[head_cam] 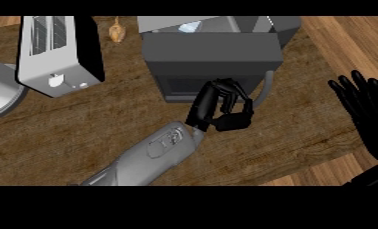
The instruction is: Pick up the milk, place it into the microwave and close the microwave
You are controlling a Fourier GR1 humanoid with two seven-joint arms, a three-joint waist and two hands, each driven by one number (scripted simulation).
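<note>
The dark grey microwave (pixel 212 48) stands at the back middle of the counter, its door (pixel 184 84) turned toward me and still partly open. A pale handle (pixel 267 86) runs down the door's right side. My left hand (pixel 221 109) is just in front of the door with its fingers curled, its fingertips against the door's lower edge, left of the handle. I see nothing held in it. My right hand (pixel 359 104) rests open at the right edge, fingers up. The milk shows as a pale blue-white thing inside the microwave, above the door.
A silver toaster (pixel 57 53) stands at the back left. Part of a round grey dish (pixel 6 95) pokes in at the left edge. A small tan object (pixel 117 31) lies behind, between toaster and microwave. The counter's edge (pixel 317 168) runs along the lower right.
</note>
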